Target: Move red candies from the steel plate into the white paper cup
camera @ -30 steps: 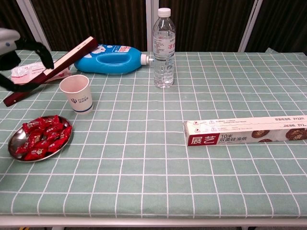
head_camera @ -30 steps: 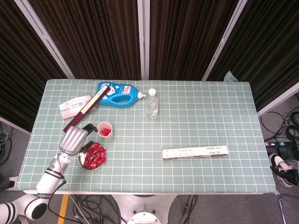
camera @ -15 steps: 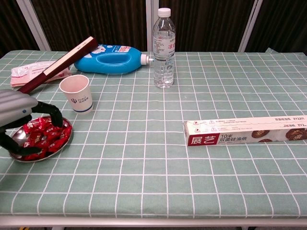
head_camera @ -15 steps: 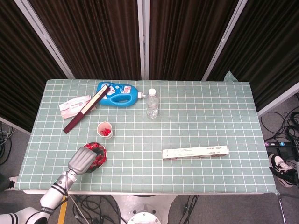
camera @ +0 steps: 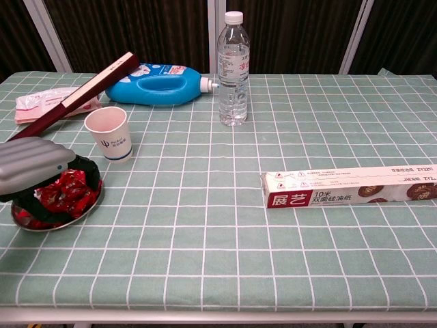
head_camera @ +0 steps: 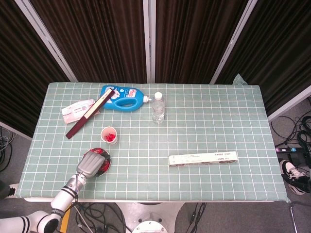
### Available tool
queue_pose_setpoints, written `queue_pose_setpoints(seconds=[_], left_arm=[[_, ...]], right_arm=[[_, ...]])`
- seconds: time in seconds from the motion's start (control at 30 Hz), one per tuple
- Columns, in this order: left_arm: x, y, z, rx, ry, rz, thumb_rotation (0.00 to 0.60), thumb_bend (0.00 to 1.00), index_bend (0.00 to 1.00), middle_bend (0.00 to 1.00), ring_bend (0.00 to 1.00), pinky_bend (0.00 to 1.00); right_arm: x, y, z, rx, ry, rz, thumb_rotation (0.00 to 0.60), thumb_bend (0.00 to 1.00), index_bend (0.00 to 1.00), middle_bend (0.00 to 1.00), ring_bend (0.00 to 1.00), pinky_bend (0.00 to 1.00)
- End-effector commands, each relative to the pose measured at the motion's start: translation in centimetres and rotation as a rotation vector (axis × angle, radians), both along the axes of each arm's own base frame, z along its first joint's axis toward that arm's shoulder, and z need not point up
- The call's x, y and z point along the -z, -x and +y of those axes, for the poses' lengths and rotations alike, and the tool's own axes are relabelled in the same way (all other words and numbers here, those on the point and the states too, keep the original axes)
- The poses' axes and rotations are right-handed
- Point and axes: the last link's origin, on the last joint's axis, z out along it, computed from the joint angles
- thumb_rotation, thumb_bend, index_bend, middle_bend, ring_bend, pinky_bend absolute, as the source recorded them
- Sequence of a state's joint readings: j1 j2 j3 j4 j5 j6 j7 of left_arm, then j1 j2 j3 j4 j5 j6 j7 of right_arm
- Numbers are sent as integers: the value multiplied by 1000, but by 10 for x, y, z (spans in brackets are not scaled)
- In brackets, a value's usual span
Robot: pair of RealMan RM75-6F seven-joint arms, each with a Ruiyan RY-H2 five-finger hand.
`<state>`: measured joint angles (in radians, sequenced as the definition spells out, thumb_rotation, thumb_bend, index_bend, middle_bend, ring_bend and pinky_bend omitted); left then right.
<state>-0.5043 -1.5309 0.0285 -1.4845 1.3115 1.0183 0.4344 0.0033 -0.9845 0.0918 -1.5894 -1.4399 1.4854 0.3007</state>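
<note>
A table (head_camera: 204, 121) under a pale green checked cloth carries everything here. Toward its back left a blue plastic detergent bottle (camera: 158, 85) lies on its side, with a long dark-red flat box (camera: 75, 98) leaning across its end and a pink-and-white packet (camera: 42, 100) beneath that. A long white baking-paper carton (camera: 349, 186) lies well apart on the right, and a clear plastic water bottle (camera: 233, 68) stands upright near the back centre.

The robot's left hand (camera: 37, 172) is lowered over the round steel plate (camera: 41, 222) at the near left, its dark fingers (camera: 83, 168) curled down into the pile of red wrapped candies (camera: 72, 195). Whether a candy is actually pinched cannot be told; the fingertips are in among the candies. The right hand is in neither view.

The white paper cup (camera: 108, 132) stands upright just behind the plate, and the head view shows several red candies inside it already. So the task looks partly done: some pieces are in the cup, but a good heap remains on the plate, so several more trips seem to be needed.
</note>
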Motion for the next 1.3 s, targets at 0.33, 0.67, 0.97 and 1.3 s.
queue_pose_setpoints(seconds=[0.33,0.67,0.97,1.3], left_arm=[[7,6,5,-10,2,12,600,311,542,534,931,1000],[7,14,11,-23,4,-7,600,440,633,647,939,1000],[0,13,20,-11,-8,-55,600,531,728,774,957,1000],[-45,-26,50,39,-76,-183,600,536,736,788,957,1000]], right_arm=[[0,-1,0,3,-1,1,600,33,0,134,0,339],[-1,-2,0,1,1,0,600,33,0,134,0,339],[-2,-2,2,1,7,-2,600,29,0,134,0,342],[-2,0,3,1,9,-4,600,28,0,134,0,342]])
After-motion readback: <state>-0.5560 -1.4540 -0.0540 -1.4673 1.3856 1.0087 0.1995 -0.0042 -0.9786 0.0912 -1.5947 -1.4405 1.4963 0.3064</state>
